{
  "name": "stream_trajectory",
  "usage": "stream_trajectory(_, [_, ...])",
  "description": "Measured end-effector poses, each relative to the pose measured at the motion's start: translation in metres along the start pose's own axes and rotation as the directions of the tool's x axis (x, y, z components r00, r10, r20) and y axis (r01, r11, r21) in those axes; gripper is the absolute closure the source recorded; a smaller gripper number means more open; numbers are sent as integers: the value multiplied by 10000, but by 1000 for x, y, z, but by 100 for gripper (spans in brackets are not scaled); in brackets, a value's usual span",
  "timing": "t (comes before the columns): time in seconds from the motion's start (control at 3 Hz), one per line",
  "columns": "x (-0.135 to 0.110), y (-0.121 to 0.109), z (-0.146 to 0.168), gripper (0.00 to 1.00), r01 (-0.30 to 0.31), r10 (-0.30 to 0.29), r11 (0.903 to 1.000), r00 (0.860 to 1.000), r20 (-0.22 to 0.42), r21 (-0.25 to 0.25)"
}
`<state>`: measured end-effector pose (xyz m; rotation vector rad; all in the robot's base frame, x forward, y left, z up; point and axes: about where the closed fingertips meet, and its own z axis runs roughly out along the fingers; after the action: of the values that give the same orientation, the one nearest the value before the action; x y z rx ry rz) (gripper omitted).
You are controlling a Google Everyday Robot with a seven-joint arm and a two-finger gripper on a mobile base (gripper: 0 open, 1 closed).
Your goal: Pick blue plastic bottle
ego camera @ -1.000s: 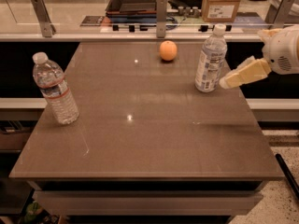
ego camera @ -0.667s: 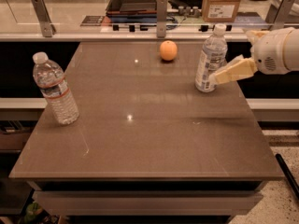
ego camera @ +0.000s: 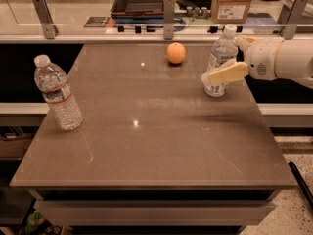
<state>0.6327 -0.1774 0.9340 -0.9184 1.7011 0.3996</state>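
Observation:
The blue plastic bottle point(ego camera: 219, 51), clear with a white cap and a printed label low on its body, stands upright at the far right of the brown table point(ego camera: 146, 131). My gripper point(ego camera: 225, 58) reaches in from the right and is open. Its near finger point(ego camera: 227, 74) crosses in front of the bottle's lower half. The far finger point(ego camera: 243, 41) shows behind the bottle near its shoulder. The bottle stands between the two fingers and rests on the table. I cannot tell whether the fingers touch it.
A clear ribbed bottle with a red band point(ego camera: 57, 94) stands at the table's left edge. An orange point(ego camera: 176, 53) lies at the back middle, left of the gripper. Behind the table runs a counter with posts, a dark tray point(ego camera: 139, 1) and a cardboard box point(ego camera: 232, 3).
My gripper has moved left, from beside the blue bottle's right side to around it. The near finger now crosses in front of the bottle. The bottle has stayed in place.

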Motion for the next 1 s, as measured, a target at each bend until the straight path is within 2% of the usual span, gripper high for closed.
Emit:
stream_trajectory(0.33, [8,6,9,0,-598,620,9980,9920,1097,-226])
stream_trajectory(0.67, [27,7,7,0,-1166,1174,9931,9750,1887,-156])
stream_trajectory(1.0, [25,8,7,18,-1145,1161,9932,9740,1945,-194])
